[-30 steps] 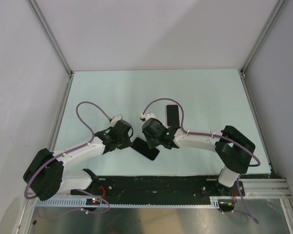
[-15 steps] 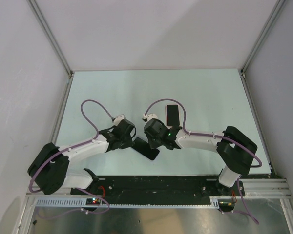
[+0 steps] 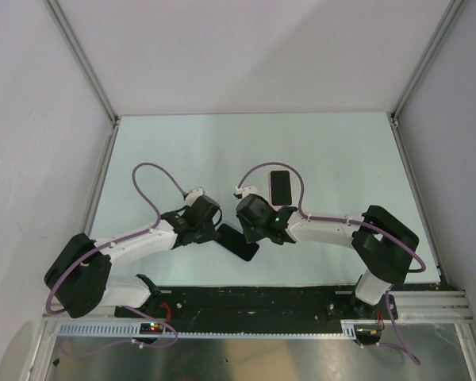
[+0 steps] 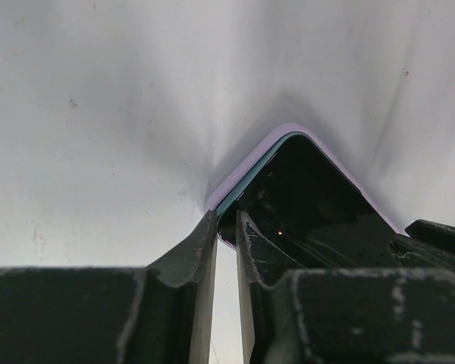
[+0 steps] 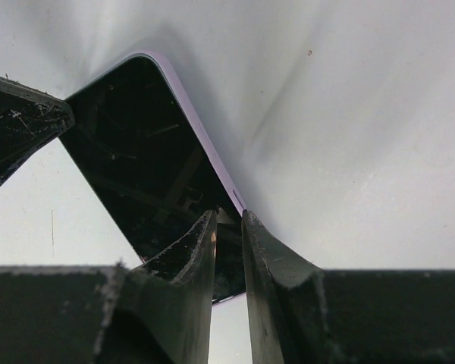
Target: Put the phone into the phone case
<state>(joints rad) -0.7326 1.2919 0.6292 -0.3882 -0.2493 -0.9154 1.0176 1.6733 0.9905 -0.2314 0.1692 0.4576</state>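
A dark-screened phone with a lilac rim, which may be its case, lies flat near the table's front edge. It also shows in the left wrist view and the right wrist view. My left gripper is nearly shut, with its tips straddling the phone's edge near one corner. My right gripper is nearly shut, with its tips over the opposite long edge. A second dark, light-rimmed, phone-shaped slab lies further back. I cannot tell which is the case.
The pale table is walled by white panels on the left, back and right. A black rail runs along the front edge behind the arm bases. Purple cables loop above both arms.
My left gripper has barely moved and is still at the phone's left edge. My right gripper has settled a little lower on the phone. The phone has barely moved.
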